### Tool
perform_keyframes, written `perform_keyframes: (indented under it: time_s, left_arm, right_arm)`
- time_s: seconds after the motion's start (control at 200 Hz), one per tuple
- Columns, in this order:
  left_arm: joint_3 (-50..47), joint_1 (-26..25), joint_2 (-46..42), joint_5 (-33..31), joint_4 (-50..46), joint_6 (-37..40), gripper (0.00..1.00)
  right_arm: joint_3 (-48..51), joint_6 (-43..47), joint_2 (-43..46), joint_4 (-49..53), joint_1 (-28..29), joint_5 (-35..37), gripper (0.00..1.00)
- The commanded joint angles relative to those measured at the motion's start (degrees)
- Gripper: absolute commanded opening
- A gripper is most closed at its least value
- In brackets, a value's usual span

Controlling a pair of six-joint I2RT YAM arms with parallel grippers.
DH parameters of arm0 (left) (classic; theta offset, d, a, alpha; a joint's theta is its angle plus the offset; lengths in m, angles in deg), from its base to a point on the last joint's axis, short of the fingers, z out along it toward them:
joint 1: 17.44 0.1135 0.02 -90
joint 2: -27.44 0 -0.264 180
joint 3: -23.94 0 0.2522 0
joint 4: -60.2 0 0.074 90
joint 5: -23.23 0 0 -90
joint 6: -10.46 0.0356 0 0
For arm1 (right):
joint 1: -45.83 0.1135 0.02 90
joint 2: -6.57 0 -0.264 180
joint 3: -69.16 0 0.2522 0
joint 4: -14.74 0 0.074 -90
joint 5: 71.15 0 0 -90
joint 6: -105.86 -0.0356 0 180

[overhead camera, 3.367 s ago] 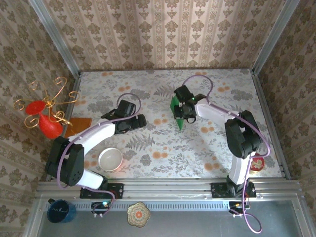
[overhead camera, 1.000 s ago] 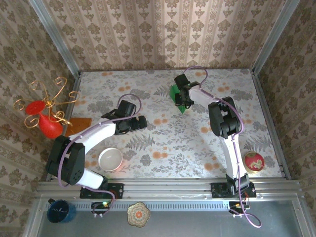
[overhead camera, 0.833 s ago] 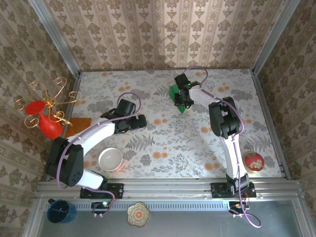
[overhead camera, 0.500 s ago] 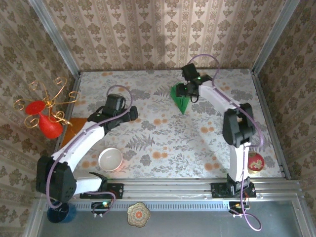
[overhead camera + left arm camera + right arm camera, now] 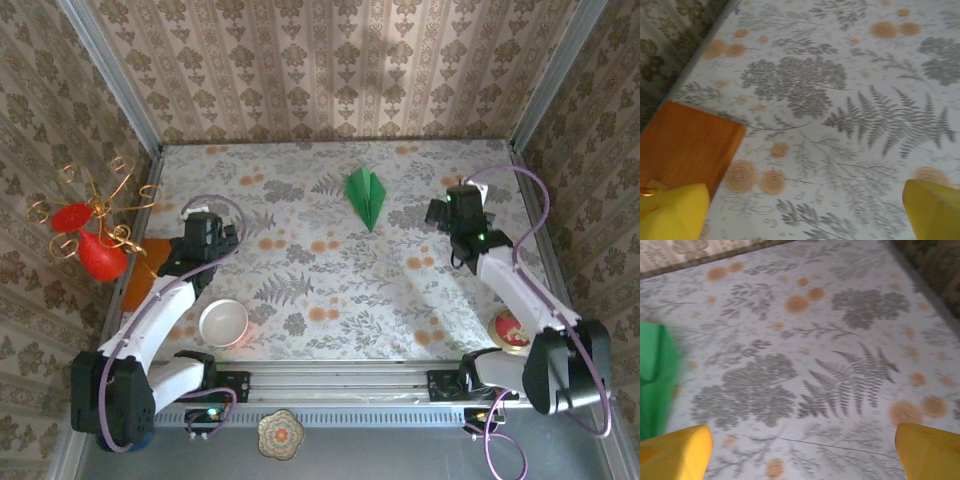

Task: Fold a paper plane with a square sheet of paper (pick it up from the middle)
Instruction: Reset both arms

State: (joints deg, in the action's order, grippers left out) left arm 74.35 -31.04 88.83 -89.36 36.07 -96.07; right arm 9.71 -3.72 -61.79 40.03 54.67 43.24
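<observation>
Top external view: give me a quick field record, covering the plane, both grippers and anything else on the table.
paper plane: folded green dart, flat on the table, far centre, tip toward the arm bases
left gripper: open, holding nothing, beside the orange sheet
right gripper: open, holding nothing, right of the paper plane, apart from it
orange sheet: flat at the left edge
bowl: white, near left, looks empty
task state: fold looks done
</observation>
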Motion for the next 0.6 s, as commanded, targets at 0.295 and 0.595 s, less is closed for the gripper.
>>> perform_keyframes:
  time_s: [0.295,0.595]
  left_arm:
    - [-11.4,5.4,-1.0,7.2,22.2,14.4,1.00]
    - [-18.7,10.9,8.1,19.9,48.6,17.0,1.00]
  right_arm:
    - [18.4,4.3,0.7,-27.1,-3.8,6.9,0.97]
    - [19.8,10.9,-8.5,-43.7,-5.3,-2.2,0.98]
